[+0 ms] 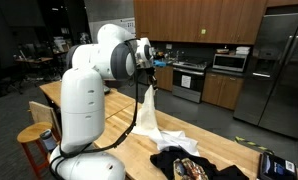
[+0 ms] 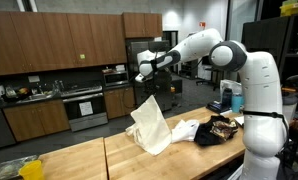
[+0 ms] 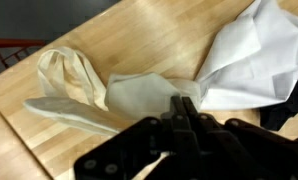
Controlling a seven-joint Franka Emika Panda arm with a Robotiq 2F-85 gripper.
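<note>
Kitchen cabinets of dark wood are lining the back wall in both exterior views, with a steel refrigerator (image 1: 279, 70) and an oven (image 1: 189, 80) standing among them. A long wooden table (image 1: 119, 132) is running across the foreground. The gripper (image 1: 148, 80) is hanging well above that table with its jaws closed on the top edge of a pale cloth (image 1: 149, 112). The cloth is dangling from it in a long fold, and its lower end is resting on the wood. In an exterior view the same cloth (image 2: 149, 125) is showing as a wide sheet drooping below the gripper (image 2: 143, 74). The fingers are holding the cloth's top corner directly there. In the wrist view the fingers (image 3: 182, 108) are pinching a bunched part of the cloth (image 3: 139, 92), which is spreading out cream on one side over the tabletop (image 3: 149, 30). A dark garment (image 1: 189, 166) (image 2: 221, 130) is lying crumpled on the table near the cloth's foot. It is appearing again beside the robot's base.
</note>
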